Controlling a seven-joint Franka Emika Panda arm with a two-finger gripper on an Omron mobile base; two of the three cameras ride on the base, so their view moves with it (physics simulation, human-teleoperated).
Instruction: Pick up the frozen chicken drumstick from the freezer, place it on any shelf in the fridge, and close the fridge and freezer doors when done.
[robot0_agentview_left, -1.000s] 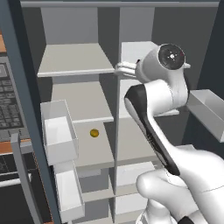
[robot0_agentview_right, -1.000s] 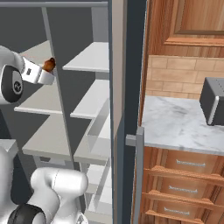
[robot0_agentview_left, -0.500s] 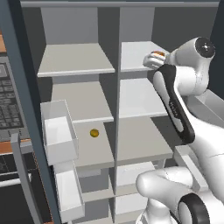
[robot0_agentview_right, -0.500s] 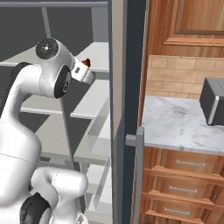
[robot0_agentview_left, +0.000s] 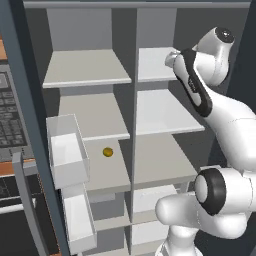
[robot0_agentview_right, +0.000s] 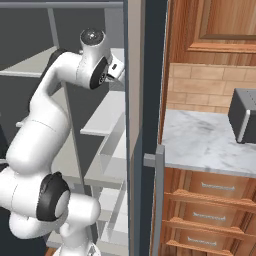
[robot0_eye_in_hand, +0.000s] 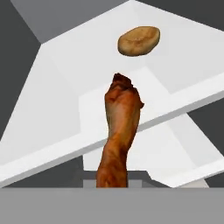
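We've got jaws pinching the frozen chicken drumstick (robot0_eye_in_hand: 119, 131), mid-frame in hand view, over the fridge's top shelf (robot0_eye_in_hand: 57, 109). Tan oval food (robot0_eye_in_hand: 138, 40) upper center. Marble counter (robot0_agentview_right: 200, 145) right side, right base view.

drumstick's (robot0_eye_in_hand: 118, 131) thin end behind band

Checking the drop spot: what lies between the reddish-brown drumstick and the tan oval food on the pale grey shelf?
Nothing: hand view shows bare shelf between the drumstick and the oval food.
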